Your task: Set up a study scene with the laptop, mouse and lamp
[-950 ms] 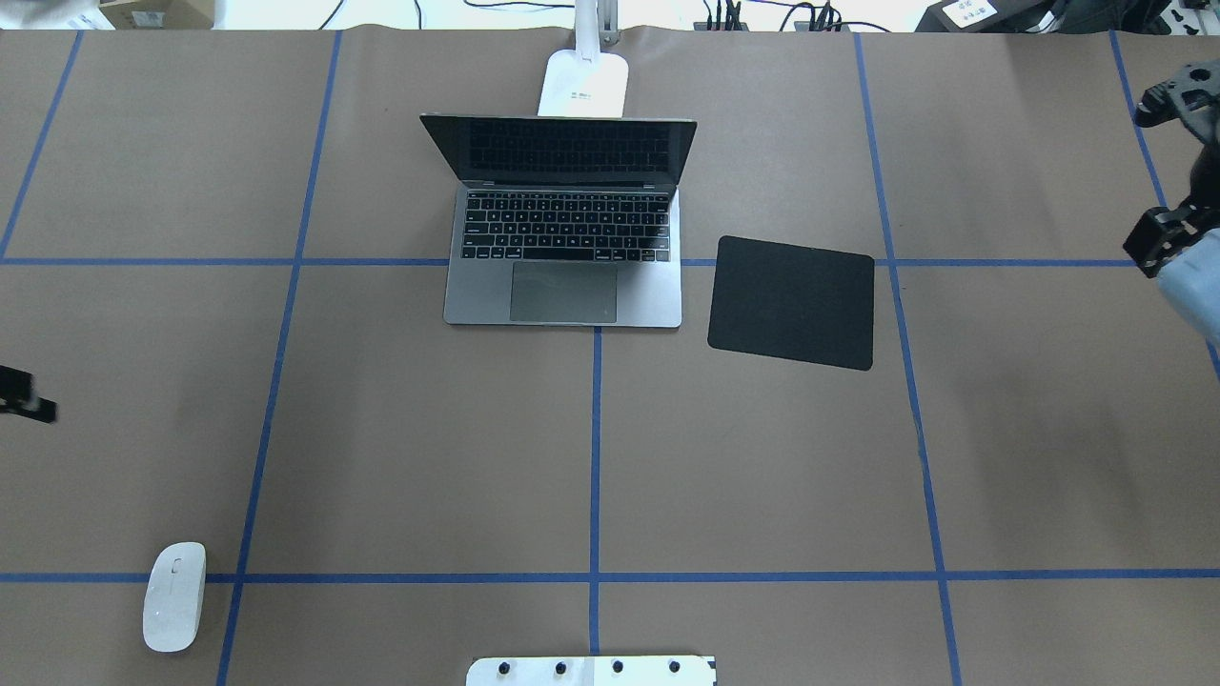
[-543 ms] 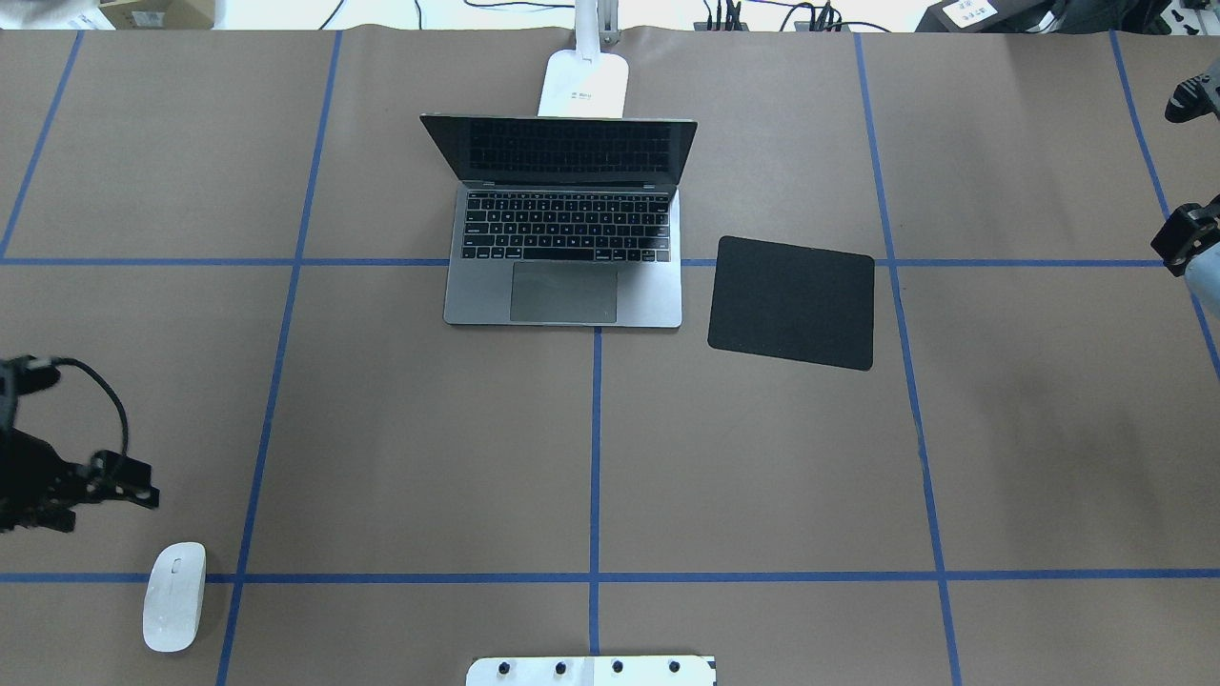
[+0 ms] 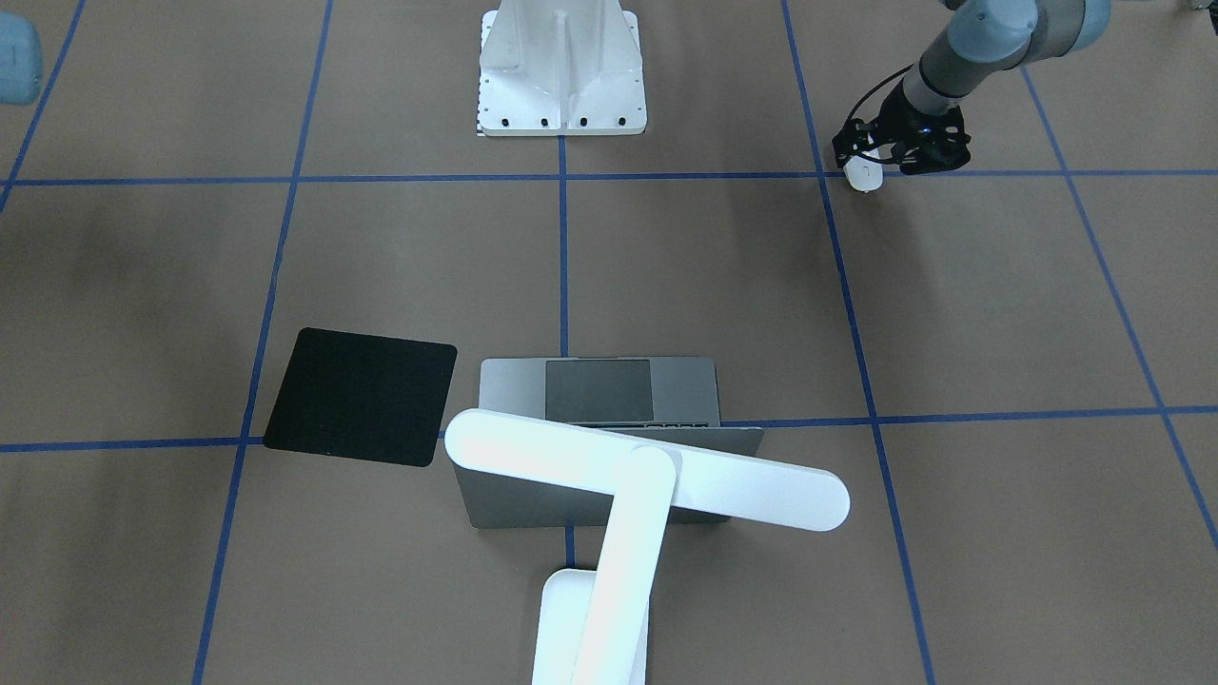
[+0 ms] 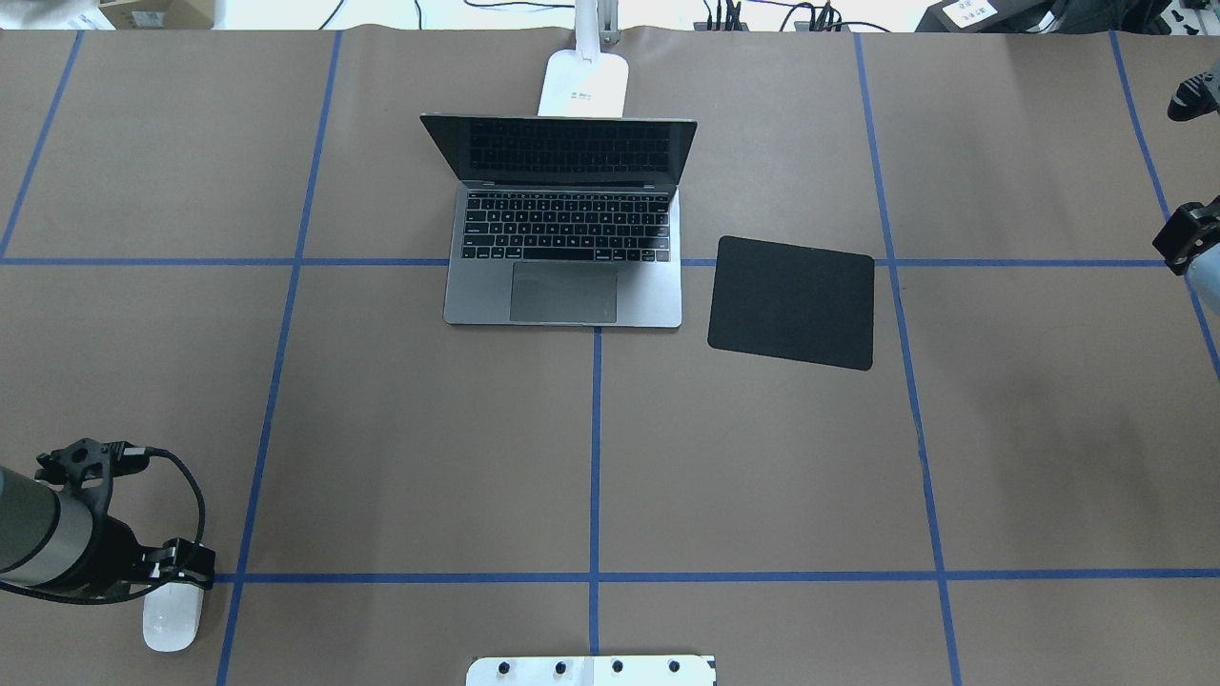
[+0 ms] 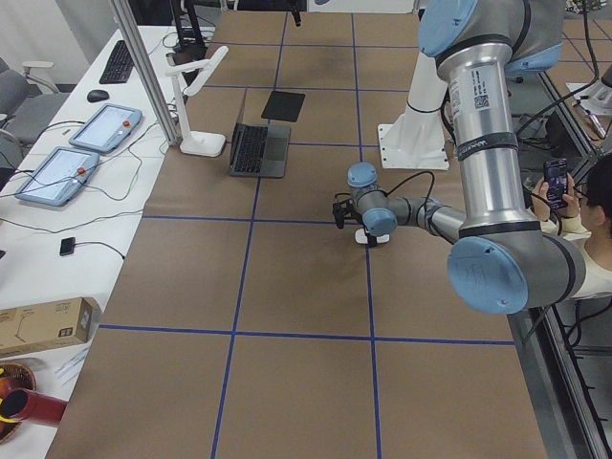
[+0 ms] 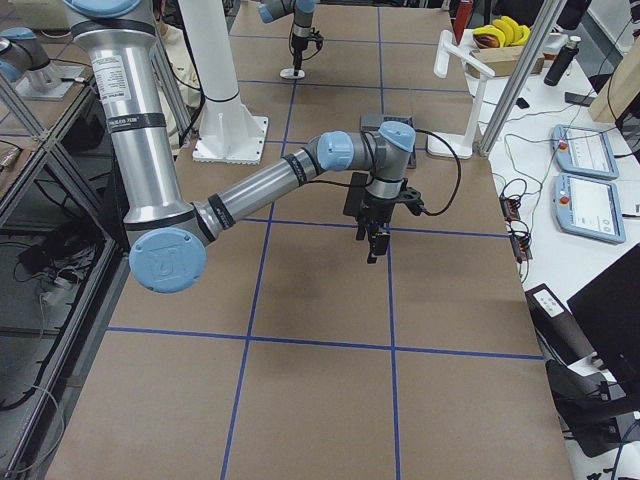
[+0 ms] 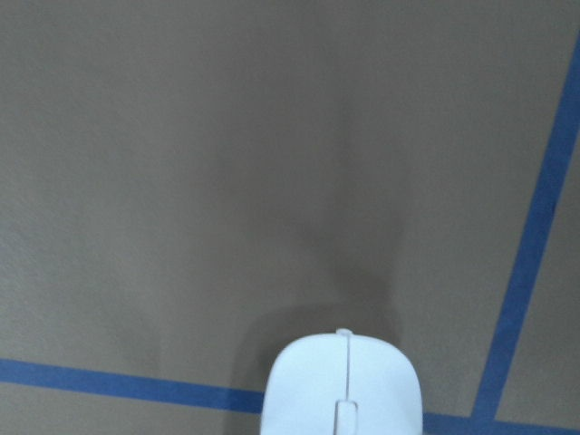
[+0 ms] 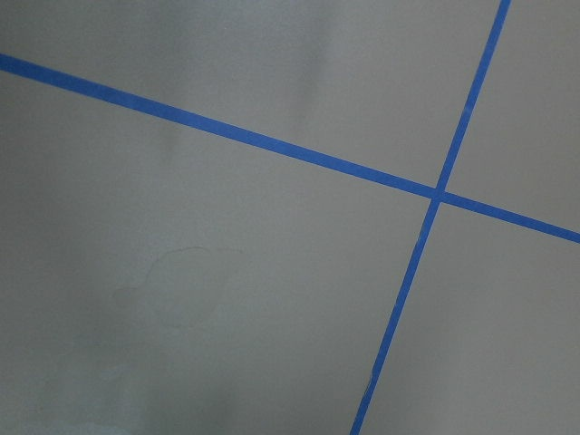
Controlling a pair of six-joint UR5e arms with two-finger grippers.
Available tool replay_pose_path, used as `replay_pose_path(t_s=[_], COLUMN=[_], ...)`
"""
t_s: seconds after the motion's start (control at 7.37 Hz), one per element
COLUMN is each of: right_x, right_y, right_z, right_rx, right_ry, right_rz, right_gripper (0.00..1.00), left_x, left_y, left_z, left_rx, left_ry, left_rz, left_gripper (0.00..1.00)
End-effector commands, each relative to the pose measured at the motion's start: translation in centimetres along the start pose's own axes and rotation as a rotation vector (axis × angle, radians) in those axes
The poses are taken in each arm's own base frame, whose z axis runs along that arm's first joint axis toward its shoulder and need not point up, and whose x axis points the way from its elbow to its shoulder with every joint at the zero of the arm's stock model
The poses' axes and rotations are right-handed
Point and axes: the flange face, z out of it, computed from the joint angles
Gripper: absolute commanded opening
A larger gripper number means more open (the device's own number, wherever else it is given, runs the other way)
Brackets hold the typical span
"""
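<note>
The white mouse (image 4: 170, 624) lies near the table's front left corner, and also shows in the front-facing view (image 3: 861, 179) and the left wrist view (image 7: 343, 390). My left gripper (image 4: 179, 570) hangs just over the mouse's far end. It is open. The grey laptop (image 4: 562, 286) stands open at the back centre. The white lamp (image 3: 647, 473) stands behind it, its bar head over the lid. My right gripper (image 6: 373, 238) points down over bare table at the far right, and it is open.
A thin black square mat (image 4: 791, 302) lies just right of the laptop. The white bolted pedestal (image 3: 561, 76) stands at the robot's side of the table. Blue tape lines cross the brown table cover. A desk with tablets (image 5: 86, 143) runs along the far edge.
My left arm has come in from the left edge and moved toward the front, down over the mouse. My right arm has drawn slightly further off the right edge.
</note>
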Motion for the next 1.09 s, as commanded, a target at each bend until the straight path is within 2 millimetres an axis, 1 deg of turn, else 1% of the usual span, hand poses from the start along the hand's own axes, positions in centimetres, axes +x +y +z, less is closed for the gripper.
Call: replay_pose_path(t_s=[0.0,0.14,0.27,0.41,0.54,0.68,0.81,0.95], right_x=[0.0,0.0,0.0,0.0,0.0,-0.1,-0.1,-0.5], right_y=[-0.1,-0.1,-0.1,-0.2,-0.2,-0.3,-0.3,-0.6], right_z=[0.0,0.1,0.1,0.1,0.2,0.1,0.3,0.1], right_rx=[0.0,-0.003,-0.003,-0.003,-0.004,-0.005,-0.008,-0.008], right_ry=[0.0,0.0,0.0,0.0,0.0,-0.006,-0.016,-0.039], right_rz=[-0.001,0.0,0.0,0.0,0.001,0.001,0.002,0.012], right_gripper=[1.0,1.0,1.0,1.0,1.0,1.0,1.0,1.0], left_x=[0.6,0.7,0.5,0.6,1.0,1.6,1.9,4.5], left_y=[1.0,1.1,1.1,1.0,1.0,1.6,1.0,0.3], left_z=[1.0,0.7,0.7,0.6,0.1,-1.3,-2.4,-3.0], left_rx=[-0.003,-0.001,-0.003,-0.002,-0.007,-0.047,-0.045,-0.027], left_ry=[-0.011,-0.006,-0.009,-0.005,0.007,0.036,0.032,0.058], left_rz=[0.027,0.027,0.03,0.034,0.036,0.039,0.011,0.019], left_gripper=[0.86,0.42,0.11,0.0,0.0,0.0,0.0,0.0])
